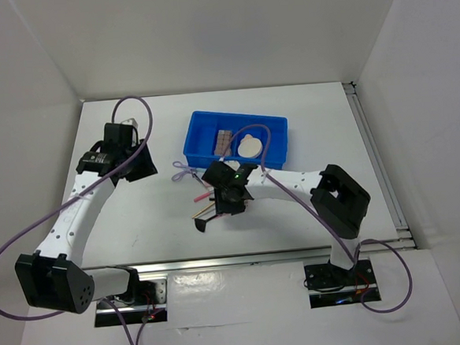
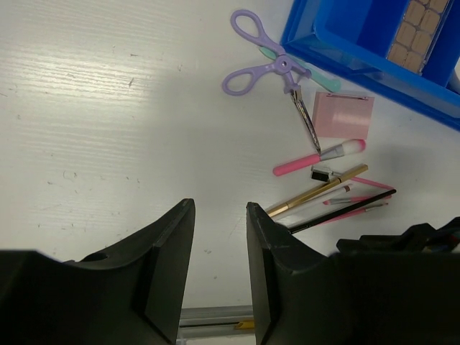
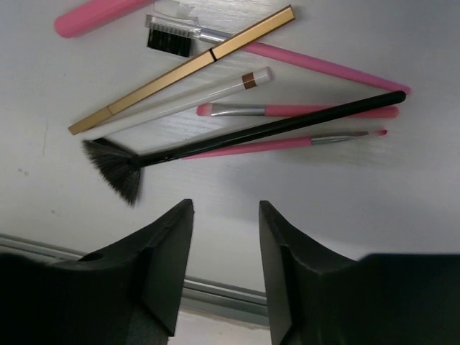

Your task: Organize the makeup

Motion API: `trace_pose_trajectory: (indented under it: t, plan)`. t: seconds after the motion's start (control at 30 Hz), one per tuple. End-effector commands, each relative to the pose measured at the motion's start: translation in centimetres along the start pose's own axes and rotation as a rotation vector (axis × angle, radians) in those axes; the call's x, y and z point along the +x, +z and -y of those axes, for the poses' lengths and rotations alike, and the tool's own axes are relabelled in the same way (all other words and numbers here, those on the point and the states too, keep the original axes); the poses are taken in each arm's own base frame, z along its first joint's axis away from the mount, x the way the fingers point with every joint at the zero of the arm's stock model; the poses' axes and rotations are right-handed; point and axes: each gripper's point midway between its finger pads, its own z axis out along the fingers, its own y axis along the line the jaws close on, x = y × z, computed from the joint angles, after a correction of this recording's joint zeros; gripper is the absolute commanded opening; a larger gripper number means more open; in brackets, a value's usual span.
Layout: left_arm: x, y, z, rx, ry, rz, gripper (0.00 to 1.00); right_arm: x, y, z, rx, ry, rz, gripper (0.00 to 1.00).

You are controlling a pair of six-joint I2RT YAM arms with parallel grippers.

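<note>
Several thin makeup sticks lie fanned on the table in front of my right gripper, which is open and empty just above them: a black fan brush, a gold stick, pink sticks and a clear stick. In the top view the right gripper hovers over that pile. My left gripper is open and empty over bare table, left of the pile. A pink square pad and a pink brush lie near the blue tray. The tray holds the brown-pink palette and the cream puff.
A purple scissor-handled eyelash curler lies left of the tray, also in the top view. A metal rail runs along the table's near edge. White walls enclose the table on three sides. The black compact and peach sponges are out of view.
</note>
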Motion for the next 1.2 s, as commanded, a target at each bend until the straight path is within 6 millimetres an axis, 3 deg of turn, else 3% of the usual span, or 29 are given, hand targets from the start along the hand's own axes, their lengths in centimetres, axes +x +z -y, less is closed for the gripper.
trace_pose_trajectory:
  t: [0.0,0.43,0.63,0.97,1.17]
  plan:
    - [-1.0,-0.9,0.4,0.024,-0.019,0.036,0.48,-1.2,0.6,-1.4,-0.014,0.076,0.03,0.47]
    - [-0.8,-0.9,0.3,0.024,-0.01,0.037,0.48,-2.1,3.2,1.2,0.079,0.121,0.032,0.45]
    - [-0.7,-0.7,0.3,0.02,-0.01,0.028,0.48,-1.5,4.8,2.4,0.13,0.12,0.009,0.46]
    - [-0.8,-0.6,0.5,0.029,0.0,0.024,0.48,-2.0,5.3,4.1,0.227,0.123,0.049,0.49]
    - [-0.6,-0.5,0.8,0.047,0.0,0.016,0.48,-2.7,4.6,4.8,0.228,0.142,0.069,0.49]
